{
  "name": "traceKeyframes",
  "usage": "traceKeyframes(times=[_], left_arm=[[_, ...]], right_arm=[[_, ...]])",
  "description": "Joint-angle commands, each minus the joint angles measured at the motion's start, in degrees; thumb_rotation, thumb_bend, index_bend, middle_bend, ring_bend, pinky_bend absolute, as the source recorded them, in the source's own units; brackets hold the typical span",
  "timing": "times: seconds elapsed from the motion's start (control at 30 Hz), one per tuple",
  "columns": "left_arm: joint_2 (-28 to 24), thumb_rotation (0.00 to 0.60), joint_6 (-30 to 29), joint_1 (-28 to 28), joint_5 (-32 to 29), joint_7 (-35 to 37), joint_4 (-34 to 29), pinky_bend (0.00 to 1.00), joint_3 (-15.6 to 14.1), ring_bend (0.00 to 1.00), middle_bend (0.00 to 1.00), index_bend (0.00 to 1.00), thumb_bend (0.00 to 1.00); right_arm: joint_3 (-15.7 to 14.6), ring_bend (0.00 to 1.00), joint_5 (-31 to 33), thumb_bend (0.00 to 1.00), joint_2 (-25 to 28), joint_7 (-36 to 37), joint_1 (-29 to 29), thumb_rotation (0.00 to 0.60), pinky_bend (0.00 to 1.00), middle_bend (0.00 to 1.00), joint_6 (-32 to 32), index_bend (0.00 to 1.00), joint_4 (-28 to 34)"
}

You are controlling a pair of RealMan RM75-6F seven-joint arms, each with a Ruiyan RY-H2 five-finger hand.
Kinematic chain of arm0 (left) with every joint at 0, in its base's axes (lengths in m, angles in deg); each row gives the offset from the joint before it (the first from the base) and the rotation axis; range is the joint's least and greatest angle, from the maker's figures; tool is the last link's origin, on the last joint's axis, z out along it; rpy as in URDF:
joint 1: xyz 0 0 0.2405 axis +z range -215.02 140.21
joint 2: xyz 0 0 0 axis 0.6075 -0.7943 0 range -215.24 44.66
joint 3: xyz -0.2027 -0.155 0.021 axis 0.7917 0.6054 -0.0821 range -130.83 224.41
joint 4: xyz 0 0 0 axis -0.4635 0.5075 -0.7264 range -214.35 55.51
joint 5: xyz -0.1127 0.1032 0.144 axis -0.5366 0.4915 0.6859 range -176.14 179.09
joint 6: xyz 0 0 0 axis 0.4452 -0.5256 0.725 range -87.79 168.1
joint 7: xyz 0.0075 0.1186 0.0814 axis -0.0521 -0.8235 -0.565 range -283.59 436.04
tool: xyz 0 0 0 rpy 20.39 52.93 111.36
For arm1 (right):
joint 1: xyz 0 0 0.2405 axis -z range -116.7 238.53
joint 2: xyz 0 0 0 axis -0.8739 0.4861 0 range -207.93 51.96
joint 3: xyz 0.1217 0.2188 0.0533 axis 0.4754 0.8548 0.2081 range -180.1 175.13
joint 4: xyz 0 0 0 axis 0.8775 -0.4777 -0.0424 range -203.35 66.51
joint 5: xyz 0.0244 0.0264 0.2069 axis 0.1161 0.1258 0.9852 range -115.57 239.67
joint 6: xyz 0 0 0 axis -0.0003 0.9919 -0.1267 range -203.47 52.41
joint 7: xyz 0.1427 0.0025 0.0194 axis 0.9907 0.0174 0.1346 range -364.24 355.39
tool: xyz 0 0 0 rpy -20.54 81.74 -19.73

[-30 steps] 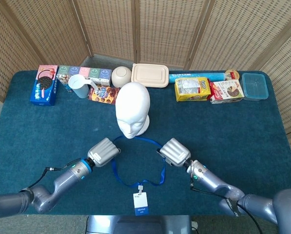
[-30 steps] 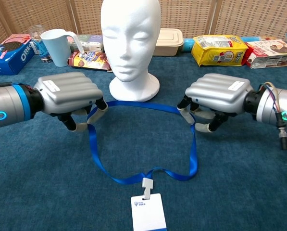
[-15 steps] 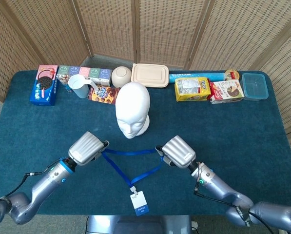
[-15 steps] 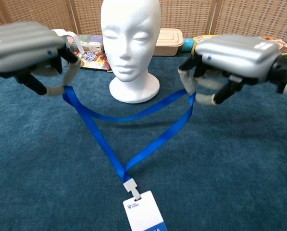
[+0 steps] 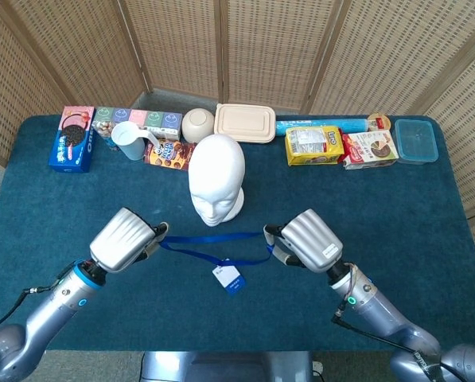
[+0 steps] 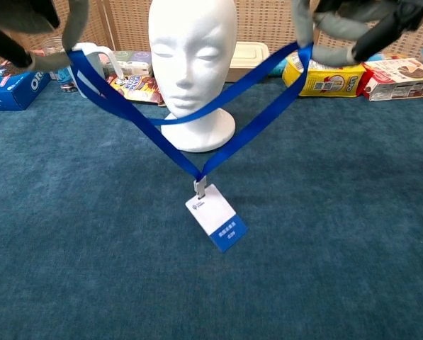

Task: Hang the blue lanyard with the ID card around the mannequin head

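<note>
I have the blue lanyard [image 5: 213, 243] lifted off the worktop [image 5: 396, 207], held at both ends of its loop: my left hand [image 5: 126, 239] grips the strap on its side and my right hand [image 5: 309, 240] grips it on the other, the fingers of each curled around the ribbon. In the chest view the strap [image 6: 225, 92] runs from both upper corners down to a V, where the ID card [image 6: 216, 221] hangs tilted from its clip, clear of the blue cloth. A second run of the strap sags between the hands and crosses in front of the mannequin head [image 5: 216, 179], at about the level of its neck in the chest view; the loop is in front of the head, not around it. The mannequin head stands upright on its base near the middle of the worktop, face toward me. Behind it along the far edge I see an Oreo box [image 5: 72, 138], a pale blue cup [image 5: 130, 140], a packet of chocolate cookies [image 5: 169, 153], a beige lidded container [image 5: 244, 122], a yellow snack bag [image 5: 314, 145] and a blue lidded box [image 5: 416, 140].
</note>
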Motion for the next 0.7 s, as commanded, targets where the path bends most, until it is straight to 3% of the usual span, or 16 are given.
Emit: traceKeyframes(times=[0.03,0.7], left_arm=[[-1.4,0.600,-0.7,0.4,0.1,-0.2,-1.8,1.00,1.2,1.00,1.00,0.63,0.45],[-10.2,0.600,-3.2,1.8,-2.4,0.4,-9.6,1.00,8.0,1.00,1.00,0.63,0.45]], right_arm=[[1.0,1.00,0.4,0.47,1.9,1.4,0.5,0.600,1.00,0.88,0.6,0.77,2.0],[9.0,1.00,7.3,0.47,12.8,7.1,-0.9,0.600,1.00,0.89,-1.8,0.77,12.0]])
